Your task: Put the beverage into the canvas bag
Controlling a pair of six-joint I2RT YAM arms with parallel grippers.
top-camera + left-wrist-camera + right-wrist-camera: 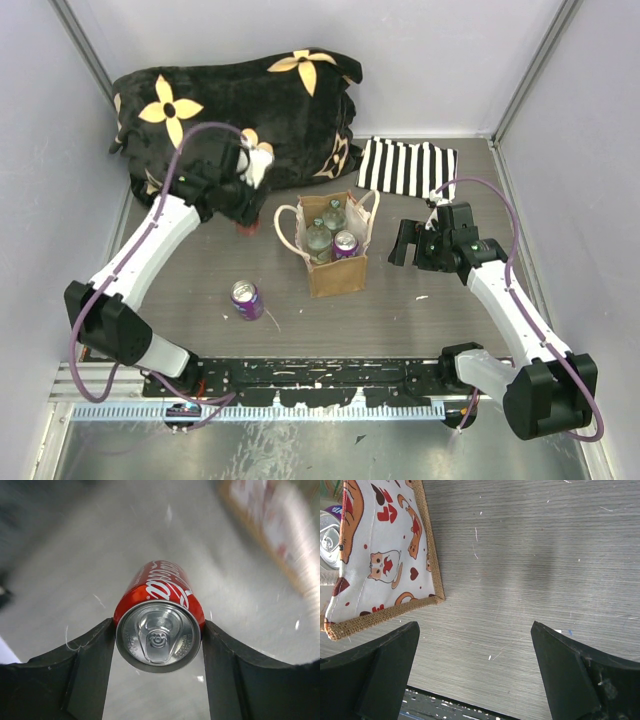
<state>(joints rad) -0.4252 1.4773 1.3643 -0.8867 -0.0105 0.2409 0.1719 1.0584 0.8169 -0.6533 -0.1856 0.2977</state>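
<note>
The beverage can point(159, 607) is showing glossy red with white script and a silver top. The canvas bag point(385, 550) is showing tan edging around a pale print of orange cats and red hearts. The blanket point(240, 100) is showing black with cream flowers, the cloth point(405, 167) black-and-white stripes.

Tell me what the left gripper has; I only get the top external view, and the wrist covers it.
Observer: The left wrist view shows a red cola can between the fingers of the left gripper, one finger against each side of it.
Operator: Anything in the right gripper?
Observer: No. Its wrist view shows the jaws wide open over bare table, with nothing between them.
Operator: Is it touching the canvas bag?
Observer: No. In that view the bag's cat-printed side sits up and to the left of the fingers, clear of both.
</note>
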